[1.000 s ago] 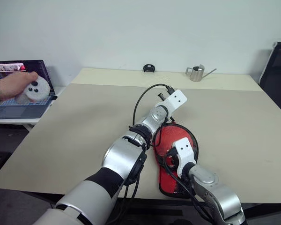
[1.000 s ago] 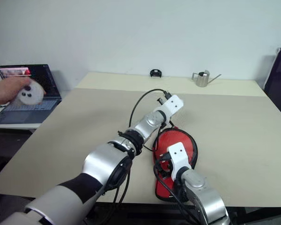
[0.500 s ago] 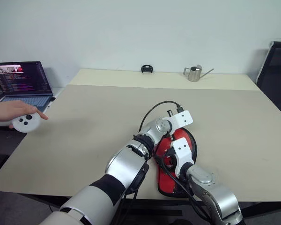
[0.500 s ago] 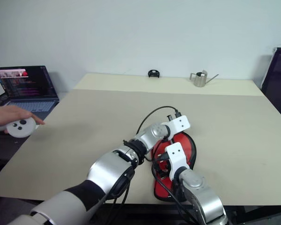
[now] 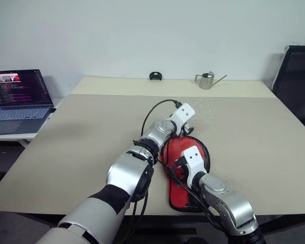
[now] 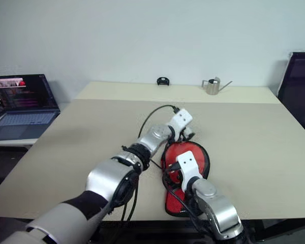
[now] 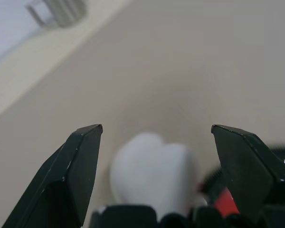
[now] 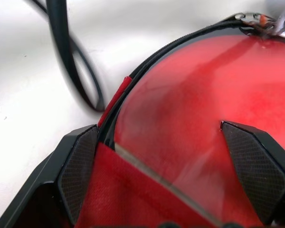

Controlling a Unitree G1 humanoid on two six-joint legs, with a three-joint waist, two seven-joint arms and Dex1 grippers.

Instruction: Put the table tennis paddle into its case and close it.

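The case (image 5: pixel 174 152) lies flat near the table's front edge, red side up with a black zipper rim. Its white pom-pom pull (image 7: pixel 152 166) sits at the far end, just below my left gripper (image 7: pixel 156 128), which stands open with nothing between its fingers. In the head views the left gripper (image 5: pixel 188 128) hovers over the case's far rim. My right gripper (image 8: pixel 159 126) is open low over the case's red face (image 8: pixel 204 109), and the zipper slider (image 8: pixel 256 19) shows at the rim beyond it. The table tennis paddle is hidden.
An open laptop (image 5: pixel 18 96) stands on a side table at the left. A metal watering can (image 5: pixel 207 80) and a small black object (image 5: pixel 155 76) sit at the table's (image 5: pixel 81 142) far edge. A black chair (image 5: pixel 295 76) stands at the right. A black cable (image 5: pixel 152 114) arcs beside my left wrist.
The camera has shifted. My left hand swung toward the case's right side and came back to its far end. The person's hand with the white controller has left the view.
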